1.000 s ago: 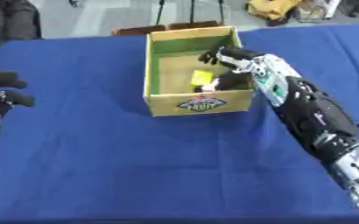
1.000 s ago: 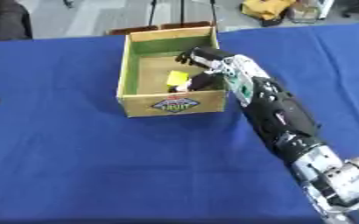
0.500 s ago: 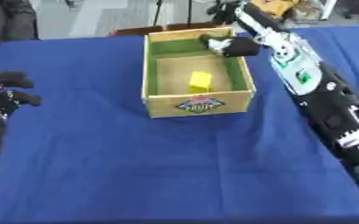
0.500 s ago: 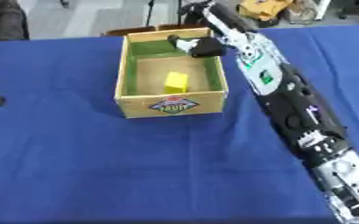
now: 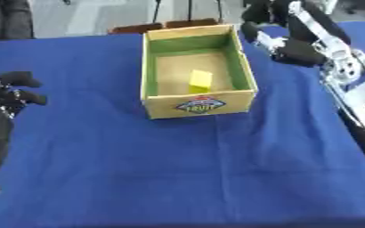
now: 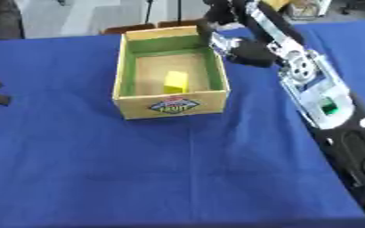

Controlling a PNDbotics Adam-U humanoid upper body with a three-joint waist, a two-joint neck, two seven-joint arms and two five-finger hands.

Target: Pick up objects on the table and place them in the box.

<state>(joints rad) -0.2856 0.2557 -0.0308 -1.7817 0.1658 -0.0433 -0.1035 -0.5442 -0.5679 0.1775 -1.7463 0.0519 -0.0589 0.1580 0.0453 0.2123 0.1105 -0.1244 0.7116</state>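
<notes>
While yellow block point(image 5: 200, 79) lies inside cardboard box point(image 5: 198, 105), blue cloth point(image 5: 178, 169) wrinkled.

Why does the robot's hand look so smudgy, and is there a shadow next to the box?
In the left eye view the black right hand near the top edge is smeared by blur, while the yellow block in the cardboard box looks clearer. In the right eye view a soft shadow darkens the blue tablecloth just below the box.

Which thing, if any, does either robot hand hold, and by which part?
Nothing is held. The yellow block lies in the box; both hands are empty.
</notes>
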